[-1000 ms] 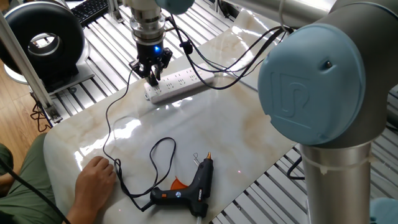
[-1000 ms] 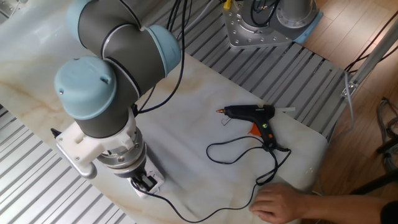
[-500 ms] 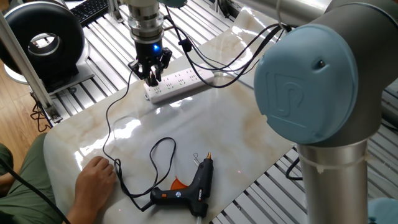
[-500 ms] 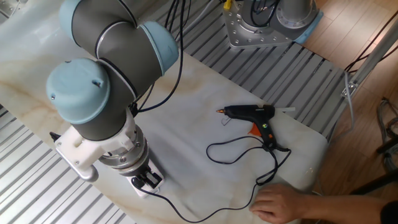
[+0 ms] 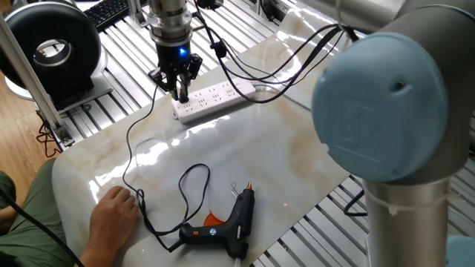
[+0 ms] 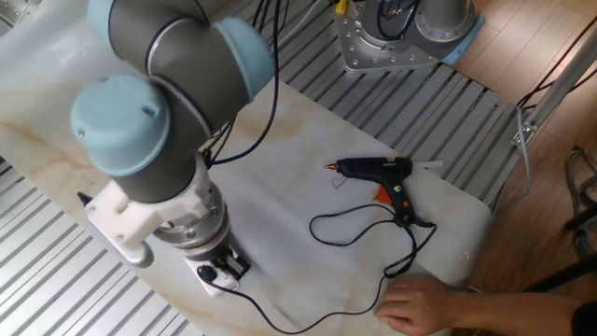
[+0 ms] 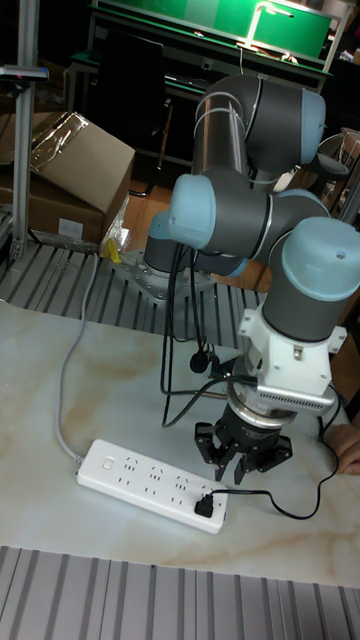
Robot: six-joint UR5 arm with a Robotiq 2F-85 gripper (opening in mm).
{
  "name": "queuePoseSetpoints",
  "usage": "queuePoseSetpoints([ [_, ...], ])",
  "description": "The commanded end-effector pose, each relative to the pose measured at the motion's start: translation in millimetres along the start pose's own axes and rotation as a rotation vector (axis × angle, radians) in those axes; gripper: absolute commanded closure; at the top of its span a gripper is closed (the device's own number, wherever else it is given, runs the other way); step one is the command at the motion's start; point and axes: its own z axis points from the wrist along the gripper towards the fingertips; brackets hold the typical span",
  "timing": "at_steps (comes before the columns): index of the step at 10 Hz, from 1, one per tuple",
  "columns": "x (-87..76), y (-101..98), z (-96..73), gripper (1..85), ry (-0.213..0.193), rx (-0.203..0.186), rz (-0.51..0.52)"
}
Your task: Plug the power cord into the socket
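The socket is a long white power strip [image 5: 223, 95] [image 7: 140, 478] lying at the far side of the marble table. The power cord's small black plug [image 7: 207, 505] sits in the outlet at the strip's end. Its thin black cable [image 5: 132, 141] [image 6: 354, 238] runs across the table to a black glue gun [image 5: 234, 219] [image 6: 382, 170]. My gripper [image 5: 181, 95] [image 6: 231, 266] [image 7: 239, 478] hangs just above that end of the strip, slightly aside of the plug. Its fingertips are only a little apart and nothing is between them.
A person's hand [image 5: 115, 211] [image 6: 420, 303] rests on the table's near corner, beside the cord. A black round device [image 5: 52, 44] stands off the table to the left. The strip's pale grey cable [image 7: 65, 380] leads off towards a cardboard box [image 7: 70, 170].
The gripper has drawn up and a little sideways off the strip's end. The plug stays in the strip. Hand, cord and glue gun have not moved.
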Motion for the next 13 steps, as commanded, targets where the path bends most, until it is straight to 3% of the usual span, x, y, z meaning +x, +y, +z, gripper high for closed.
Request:
queuePoseSetpoints([
  [1, 18.6, 2.3, -19.1, 56.0, 0.0, 0.021, 0.009],
  [4, 26.5, -14.1, -22.4, 60.3, 0.013, 0.088, -0.027],
  [6, 30.0, -14.4, -23.3, 61.7, 0.028, 0.093, -0.029],
  [7, 31.1, -9.3, -22.9, 62.0, 0.031, 0.073, -0.022],
  [10, 28.9, -11.8, -22.0, 67.3, 0.031, 0.081, -0.049],
  [11, 27.2, -13.7, -22.1, 73.3, 0.025, 0.088, -0.06],
  [13, 18.5, -0.9, -21.3, 68.7, -0.009, 0.04, -0.11],
])
